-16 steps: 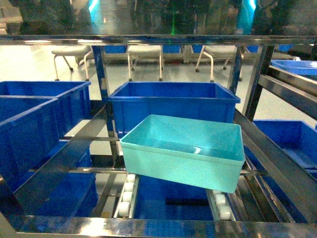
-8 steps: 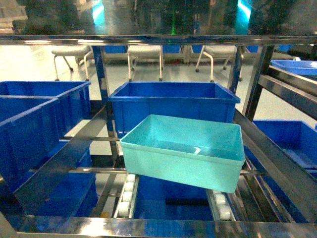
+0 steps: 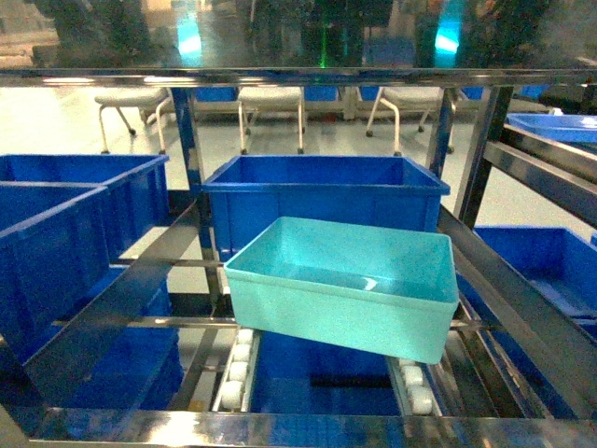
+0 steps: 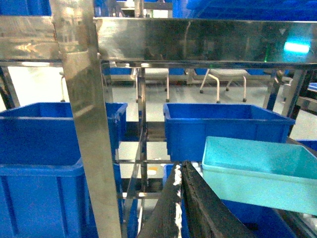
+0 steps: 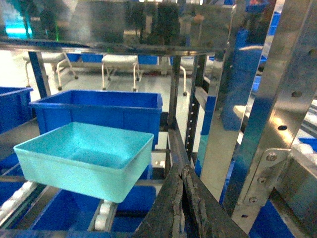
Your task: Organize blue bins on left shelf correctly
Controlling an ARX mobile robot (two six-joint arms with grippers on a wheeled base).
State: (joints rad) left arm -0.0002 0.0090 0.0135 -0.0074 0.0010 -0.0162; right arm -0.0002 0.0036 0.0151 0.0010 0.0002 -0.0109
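A light turquoise blue bin (image 3: 345, 285) lies empty and skewed on the white roller tracks (image 3: 241, 359) of the left shelf (image 3: 298, 427), its right end resting lower. Neither gripper shows in the head view. In the left wrist view my left gripper (image 4: 181, 166) is shut on nothing, its tips just left of the turquoise bin (image 4: 262, 173) and apart from it. In the right wrist view my right gripper (image 5: 182, 170) is also shut and empty, to the right of the bin (image 5: 84, 153), beside the rack's slanted rail.
A royal-blue bin (image 3: 326, 201) sits right behind the turquoise one. More royal-blue bins stand at the left (image 3: 56, 243) and right (image 3: 546, 266). A steel upright (image 4: 89, 129) stands close to the left gripper, and a bracketed post (image 5: 267, 129) close to the right one. Chairs (image 3: 270, 107) stand beyond the rack.
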